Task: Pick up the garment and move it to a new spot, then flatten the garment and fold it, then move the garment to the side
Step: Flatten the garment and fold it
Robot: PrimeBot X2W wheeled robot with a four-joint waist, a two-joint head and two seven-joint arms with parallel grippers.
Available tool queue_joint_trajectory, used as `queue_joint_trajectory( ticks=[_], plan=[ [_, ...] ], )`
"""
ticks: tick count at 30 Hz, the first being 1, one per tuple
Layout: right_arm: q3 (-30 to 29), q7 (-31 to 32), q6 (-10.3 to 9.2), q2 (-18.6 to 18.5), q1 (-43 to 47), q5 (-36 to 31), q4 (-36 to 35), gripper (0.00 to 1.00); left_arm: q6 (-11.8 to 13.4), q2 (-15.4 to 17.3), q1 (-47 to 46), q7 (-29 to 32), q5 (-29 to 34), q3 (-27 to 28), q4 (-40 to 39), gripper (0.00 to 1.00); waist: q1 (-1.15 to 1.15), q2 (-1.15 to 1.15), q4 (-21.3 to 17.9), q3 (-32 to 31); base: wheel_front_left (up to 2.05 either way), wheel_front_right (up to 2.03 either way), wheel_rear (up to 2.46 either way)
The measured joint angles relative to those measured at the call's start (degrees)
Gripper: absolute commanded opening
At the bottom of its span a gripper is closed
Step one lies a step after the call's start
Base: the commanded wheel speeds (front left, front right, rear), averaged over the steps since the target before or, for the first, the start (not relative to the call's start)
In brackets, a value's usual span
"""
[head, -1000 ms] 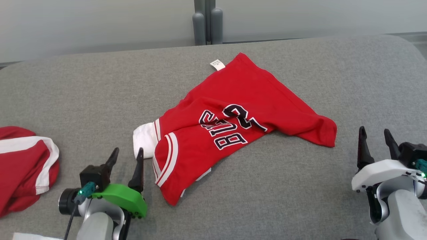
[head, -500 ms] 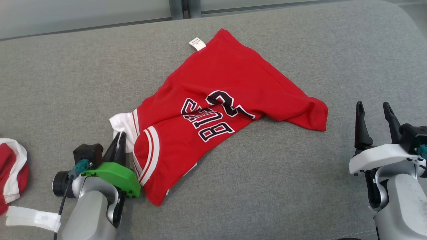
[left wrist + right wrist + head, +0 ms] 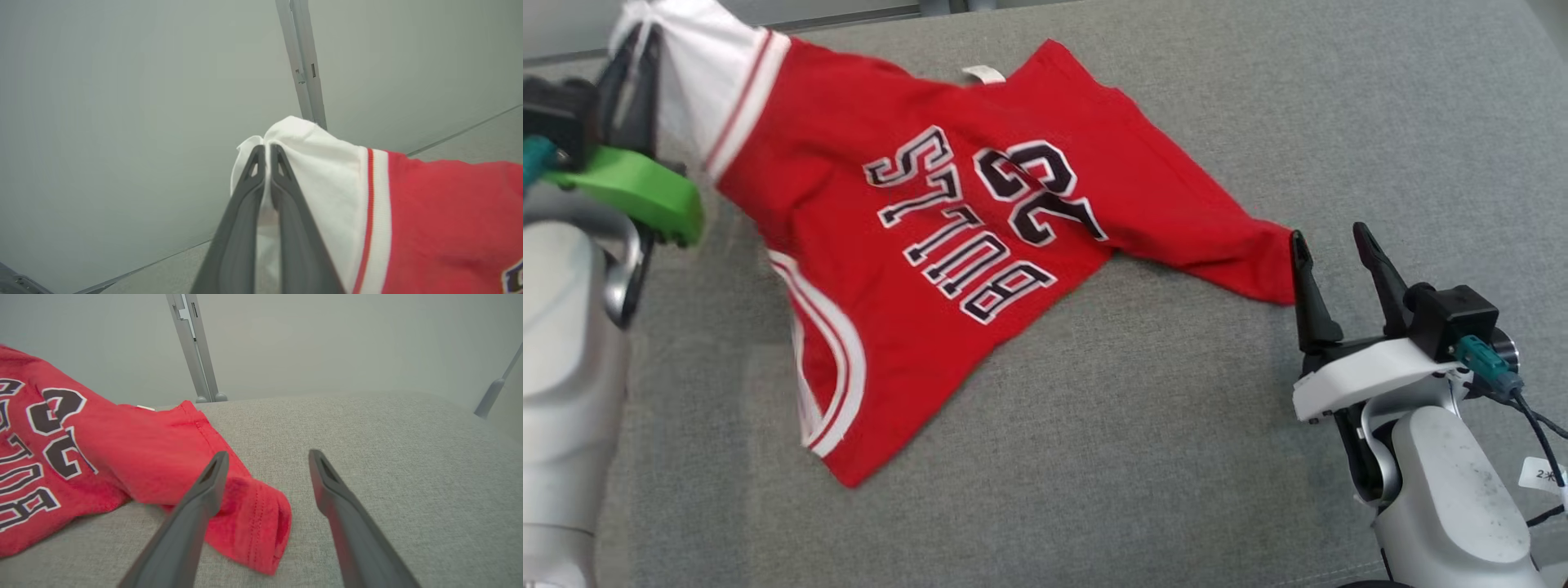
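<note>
The garment [image 3: 947, 220] is a red jersey with black-and-white lettering and white trim, partly lifted off the grey cushion. My left gripper [image 3: 633, 49] is raised at the upper left, shut on the garment's white sleeve end [image 3: 322, 163]. Its two fingers [image 3: 245, 204] pinch the white cloth between them. The far red corner [image 3: 253, 522] still lies on the cushion. My right gripper [image 3: 1331, 245] stands open just right of that corner, and its left finger [image 3: 196, 506] overlaps the cloth in the right wrist view.
The grey cushioned surface [image 3: 1176, 457] spreads wide around the garment, with room at the front and right. A pale wall with a grey metal post [image 3: 196, 359] runs behind its far edge.
My left gripper shut on the white sleeve end and lifted it up and to the left, unfurling the jersey. The head camera tilted down. The right gripper stayed open near the red corner.
</note>
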Motion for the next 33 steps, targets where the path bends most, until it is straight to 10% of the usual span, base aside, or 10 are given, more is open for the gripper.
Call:
queue_joint_trajectory(
  ticks=[5, 6, 7, 20, 33],
  plan=[
    [1.59, 0.01, 0.00, 0.29, -0.15, 0.93, 0.42, 1.00, 0.22, 3.53, -6.63, -0.01, 0.87, 0.27, 1.49, 0.05, 0.00, 0.00, -1.22, 1.30, 0.00, 0.00, 0.00],
    [1.65, 0.00, 0.00, 0.36, -0.15, 1.03, 0.69, 1.00, 0.38, 3.67, -7.03, -0.02, 0.86, 0.81, 1.57, 0.76, 0.00, 0.00, -1.41, 1.50, 0.00, 0.00, 0.00],
    [1.65, 0.00, 0.00, 0.43, -0.15, 1.10, 1.11, 1.00, 0.42, 3.67, -7.15, -0.03, 0.81, 1.20, 2.14, 1.00, 0.00, 0.00, -1.58, 1.65, 0.00, 0.00, 0.00],
    [0.22, 0.01, 0.00, 0.60, 0.57, 1.12, 3.74, 1.00, 0.89, -10.09, 15.33, -0.01, -1.52, 5.59, -9.71, 1.00, 0.00, 0.00, 2.00, 0.31, 0.00, 0.00, 0.00],
    [2.03, 0.00, 0.00, 0.59, 0.92, 1.30, 5.99, 1.00, 0.10, -16.64, 29.78, -0.01, -2.67, -8.35, -12.93, 1.00, 0.00, 0.00, 4.94, -3.93, 0.00, 0.00, 0.00]
  ],
)
